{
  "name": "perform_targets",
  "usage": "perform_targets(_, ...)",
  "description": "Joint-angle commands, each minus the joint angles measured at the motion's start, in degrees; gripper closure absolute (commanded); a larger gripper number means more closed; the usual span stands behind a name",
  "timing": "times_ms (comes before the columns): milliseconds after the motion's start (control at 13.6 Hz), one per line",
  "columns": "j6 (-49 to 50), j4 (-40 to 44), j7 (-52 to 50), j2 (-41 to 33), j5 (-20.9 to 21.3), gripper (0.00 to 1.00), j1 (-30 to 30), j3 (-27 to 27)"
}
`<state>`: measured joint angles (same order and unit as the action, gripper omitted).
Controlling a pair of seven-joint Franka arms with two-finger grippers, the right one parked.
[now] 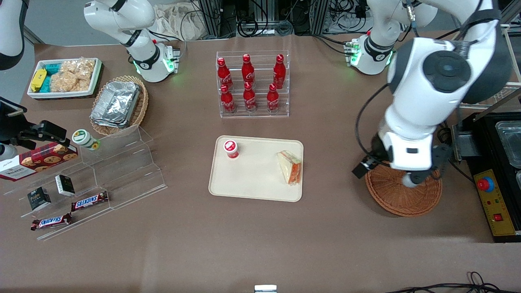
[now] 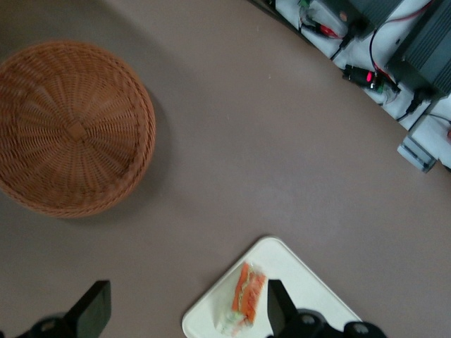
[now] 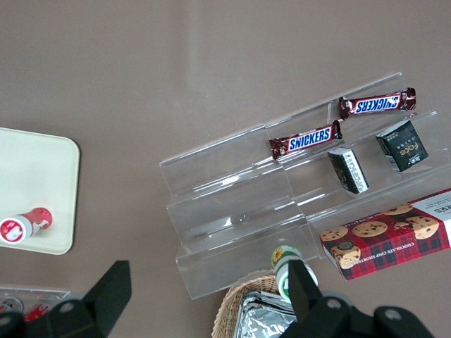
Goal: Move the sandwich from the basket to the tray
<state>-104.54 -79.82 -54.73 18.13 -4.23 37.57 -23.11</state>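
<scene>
1. Tray [image 1: 256,179]: one small red-capped cup [image 1: 231,148] in the corner nearest the bottle rack [image 1: 252,83]; middle of the tray bare.
2. One sandwich [image 1: 290,167] lies on the tray, right at the rim on the working arm's side.
3. Bare surface [image 1: 333,162] between tray and basket [image 1: 403,195].
4. Basket holds nothing; pincer [image 2: 184,310] hovers above the bare surface beside it, fingers [image 2: 91,308] spread apart, grasping nothing.

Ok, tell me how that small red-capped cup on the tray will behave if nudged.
The small red-capped white cup is narrow, so probably tips easily. Round body: likely rolls across the flat cream-beige plastic tray, toward the wrapped triangular sandwich. The tool hangs open above the bare table beside the reddish-brown wicker basket.
</scene>
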Motion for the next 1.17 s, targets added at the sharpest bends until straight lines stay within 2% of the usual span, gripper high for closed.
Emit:
perform_targets(0,-0.1,-3.4,7.7,-3.3,-3.0,0.00,0.5,-4.7)
perform_targets(147,2.3,-3.4,16.5,-3.8,-6.6,0.00,0.5,-9.6)
perform_targets(294,5.1,-3.5,23.9,-4.7,-7.6,0.00,0.3,-12.2)
perform_targets(367,6.4,-3.4,27.2,-4.9,-7.9,0.00,-4.7,-12.0)
perform_targets(440,8.0,-3.2,31.0,-6.0,-8.3,0.00,-9.3,-7.9)
perform_targets(661,12.1,-3.3,42.9,-8.3,-8.2,0.00,-20.1,-1.7)
perform_targets(807,12.6,-3.5,47.9,-9.8,-7.2,0.00,-29.5,6.8)
perform_targets(954,12.6,-4.5,48.4,-11.2,-3.9,0.00,-37.2,15.9)
perform_targets(1101,11.9,-7.3,48.4,-13.5,-0.4,0.00,-41.9,22.6)
